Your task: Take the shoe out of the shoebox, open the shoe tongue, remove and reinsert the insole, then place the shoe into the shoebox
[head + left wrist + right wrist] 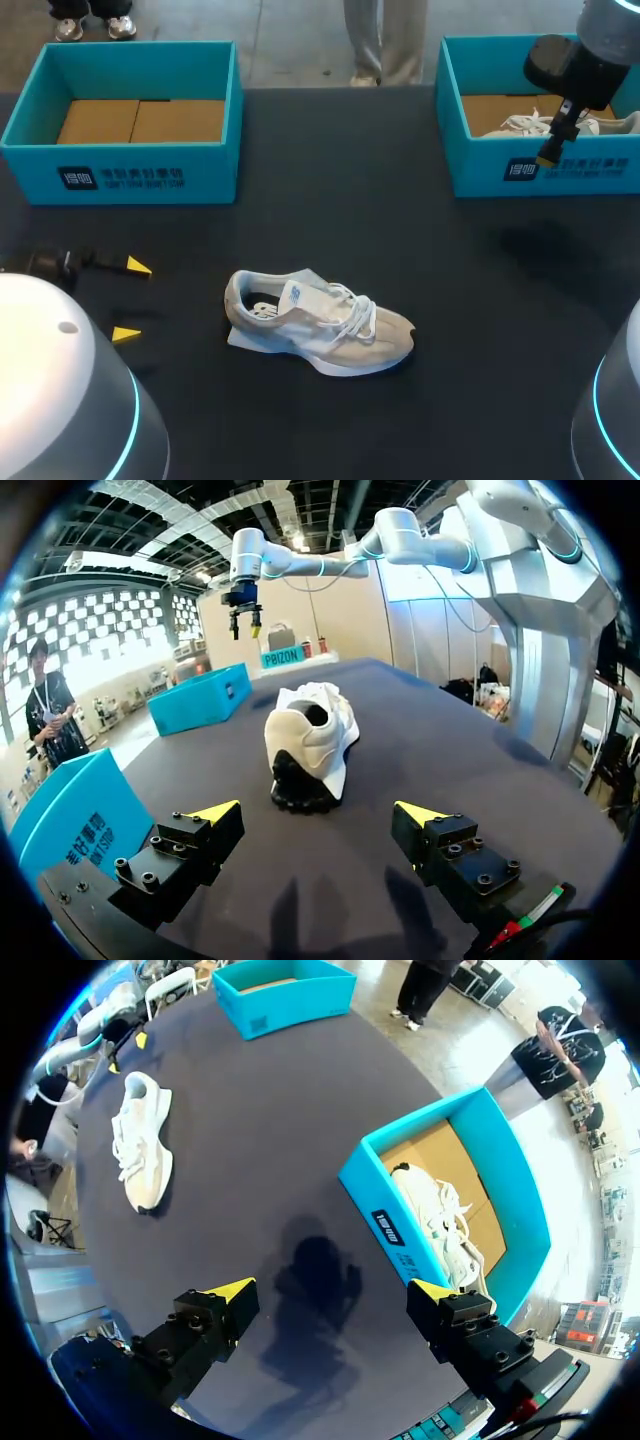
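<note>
A white and beige shoe (320, 322) lies on its sole in the middle of the dark table, toe to the right, with a pale sole edge showing under its heel side. My left gripper (132, 300) rests open at table level to the shoe's left; in the left wrist view the shoe's heel (305, 742) faces the gripper (318, 812), a short way ahead of its fingers. My right gripper (553, 150) hangs high over the front wall of the right shoebox (560, 168), open and empty. A second white shoe (438, 1222) lies inside that box (365, 1175).
An empty teal shoebox (130, 170) with a cardboard floor stands at the back left, also seen far across the table from the right wrist (262, 1007). The right arm's shadow (318, 1275) falls on the table beside the right box.
</note>
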`<state>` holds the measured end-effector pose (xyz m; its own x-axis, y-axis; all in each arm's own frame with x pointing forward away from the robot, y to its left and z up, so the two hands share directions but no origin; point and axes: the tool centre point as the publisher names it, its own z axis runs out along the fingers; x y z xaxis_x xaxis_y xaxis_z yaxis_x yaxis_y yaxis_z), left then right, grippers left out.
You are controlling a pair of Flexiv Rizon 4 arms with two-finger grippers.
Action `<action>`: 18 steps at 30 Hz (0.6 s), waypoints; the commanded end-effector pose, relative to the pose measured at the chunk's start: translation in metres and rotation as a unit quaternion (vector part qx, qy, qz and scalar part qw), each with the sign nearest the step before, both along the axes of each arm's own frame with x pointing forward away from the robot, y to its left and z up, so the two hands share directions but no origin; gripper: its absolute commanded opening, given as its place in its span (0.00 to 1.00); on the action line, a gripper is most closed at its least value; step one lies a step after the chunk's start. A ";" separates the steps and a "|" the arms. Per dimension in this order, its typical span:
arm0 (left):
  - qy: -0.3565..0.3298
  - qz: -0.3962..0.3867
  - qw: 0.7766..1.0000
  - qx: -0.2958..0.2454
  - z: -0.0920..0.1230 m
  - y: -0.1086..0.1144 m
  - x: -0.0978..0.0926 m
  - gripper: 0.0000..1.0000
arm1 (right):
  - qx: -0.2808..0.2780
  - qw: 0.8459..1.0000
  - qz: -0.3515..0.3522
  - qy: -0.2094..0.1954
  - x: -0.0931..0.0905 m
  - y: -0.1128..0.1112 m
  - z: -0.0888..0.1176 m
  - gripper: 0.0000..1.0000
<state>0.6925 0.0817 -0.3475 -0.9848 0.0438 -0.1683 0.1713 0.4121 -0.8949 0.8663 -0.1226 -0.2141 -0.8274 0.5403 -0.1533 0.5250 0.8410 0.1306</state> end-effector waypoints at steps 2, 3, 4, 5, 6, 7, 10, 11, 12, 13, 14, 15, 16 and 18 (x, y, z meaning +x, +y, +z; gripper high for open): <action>-0.001 0.001 1.000 0.001 0.000 -0.001 -0.001 1.00 | 0.000 1.000 0.000 0.000 0.000 0.000 0.000 1.00; -0.001 0.001 1.000 0.001 0.000 -0.001 -0.001 1.00 | 0.000 1.000 0.000 0.000 0.000 0.000 0.000 1.00; -0.001 0.001 1.000 0.001 0.000 -0.001 -0.001 1.00 | 0.000 1.000 0.000 0.000 0.000 0.000 0.000 1.00; -0.001 0.001 1.000 0.001 0.000 -0.001 -0.001 1.00 | 0.000 1.000 0.000 0.000 0.000 0.000 0.000 1.00; -0.001 0.001 1.000 0.001 0.000 -0.001 -0.001 1.00 | 0.000 1.000 0.000 0.000 0.000 0.000 0.000 1.00; -0.001 0.001 1.000 0.001 0.000 -0.001 -0.001 1.00 | 0.000 1.000 0.000 0.000 0.000 0.000 0.000 1.00; 0.004 0.003 1.000 -0.005 -0.002 0.001 0.003 1.00 | 0.000 1.000 0.000 0.000 0.000 0.000 0.000 1.00; 0.012 0.005 1.000 -0.009 -0.006 0.002 0.007 1.00 | 0.000 1.000 0.000 0.000 0.000 0.000 0.000 1.00; 0.020 0.002 1.000 -0.014 -0.009 0.003 0.012 1.00 | 0.000 1.000 0.000 0.000 0.000 0.000 0.000 1.00; 0.023 0.004 1.000 -0.014 -0.012 0.004 0.016 1.00 | 0.000 1.000 0.000 0.000 0.000 0.000 0.000 1.00; 0.029 0.010 0.999 -0.022 -0.014 0.005 0.020 1.00 | 0.000 1.000 0.000 0.000 0.000 0.000 0.000 1.00; 0.034 0.011 0.999 -0.027 -0.016 0.006 0.022 1.00 | 0.000 1.000 0.000 0.000 0.000 0.000 0.000 1.00; 0.036 0.006 0.999 -0.029 -0.018 0.006 0.024 1.00 | 0.000 1.000 0.000 0.000 0.000 0.000 0.000 1.00; 0.049 0.011 0.998 -0.036 -0.025 0.007 0.028 1.00 | 0.000 1.000 0.000 0.000 0.000 0.000 0.000 1.00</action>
